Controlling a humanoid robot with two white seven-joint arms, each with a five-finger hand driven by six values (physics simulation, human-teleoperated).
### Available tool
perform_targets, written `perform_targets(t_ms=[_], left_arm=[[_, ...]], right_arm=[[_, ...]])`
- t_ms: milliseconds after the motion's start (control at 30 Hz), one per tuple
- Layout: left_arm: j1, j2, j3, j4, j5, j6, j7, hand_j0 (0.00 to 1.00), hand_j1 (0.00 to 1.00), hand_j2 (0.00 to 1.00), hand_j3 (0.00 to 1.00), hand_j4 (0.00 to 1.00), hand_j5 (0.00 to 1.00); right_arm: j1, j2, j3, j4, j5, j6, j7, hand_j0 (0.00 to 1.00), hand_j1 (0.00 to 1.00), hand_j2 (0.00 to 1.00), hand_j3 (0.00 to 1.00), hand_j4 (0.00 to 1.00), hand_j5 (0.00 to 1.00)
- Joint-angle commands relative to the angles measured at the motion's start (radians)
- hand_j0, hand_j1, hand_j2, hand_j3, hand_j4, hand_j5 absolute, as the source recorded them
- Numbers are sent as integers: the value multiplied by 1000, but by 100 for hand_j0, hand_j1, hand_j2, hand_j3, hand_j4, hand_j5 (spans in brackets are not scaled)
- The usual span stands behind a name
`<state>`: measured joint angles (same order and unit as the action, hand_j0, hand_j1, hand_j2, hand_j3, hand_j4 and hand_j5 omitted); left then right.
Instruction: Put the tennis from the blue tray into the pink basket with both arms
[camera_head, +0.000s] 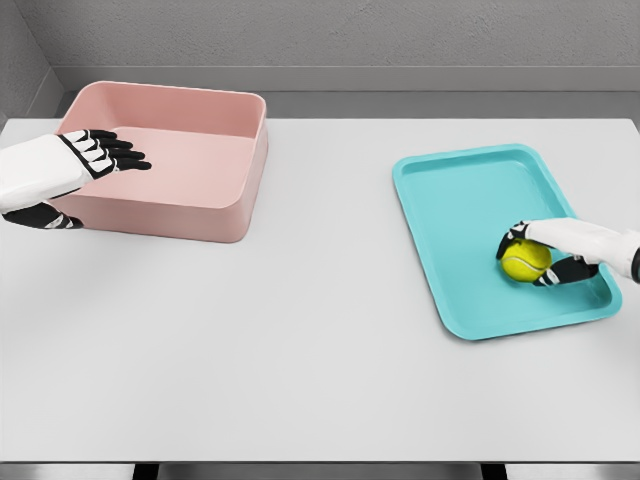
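Right hand (548, 252) curled around tennis ball (524, 261) on blue tray (455, 200); squeeze firmly, lift straight. Left hand (100, 152) spread over pink basket (225, 105), ready to receive

A white table (300, 340) fills most of the view, its top smooth and evenly lit. Its far edge runs straight across the upper part of the picture, and its near edge shows along the bottom. Under the near edge, dark legs (146, 470) peek out at two spots. Behind the table stands a grey wall (330, 30), with a darker grey floor strip (450, 104) at its foot.
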<state>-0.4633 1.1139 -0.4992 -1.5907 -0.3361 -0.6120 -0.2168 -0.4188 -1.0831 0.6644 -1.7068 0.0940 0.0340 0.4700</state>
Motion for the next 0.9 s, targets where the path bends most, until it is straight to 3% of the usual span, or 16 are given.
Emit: perform_targets(t_ms=[0,267,600,867], left_arm=[[0,3,1,0,6,1,1,100,100,100,100,100,100],[0,3,2,1,6,1,1,100,100,100,100,100,100],[0,3,2,1,5,1,1,100,100,100,100,100,100],[0,4,2,3,5,1,1,100,100,100,100,100,100]], right_arm=[[0,-1,0,-4,0,-2,-1,52,52,52,52,52,52],[-31,5,-2,-45,-2,0,-1,48,48,48,48,48,48],[-81,43,3,-45,-2,3,-1,43,43,43,43,43,43],[-172,88,76,-47,-2,-9,-1,42,42,42,42,42,42]])
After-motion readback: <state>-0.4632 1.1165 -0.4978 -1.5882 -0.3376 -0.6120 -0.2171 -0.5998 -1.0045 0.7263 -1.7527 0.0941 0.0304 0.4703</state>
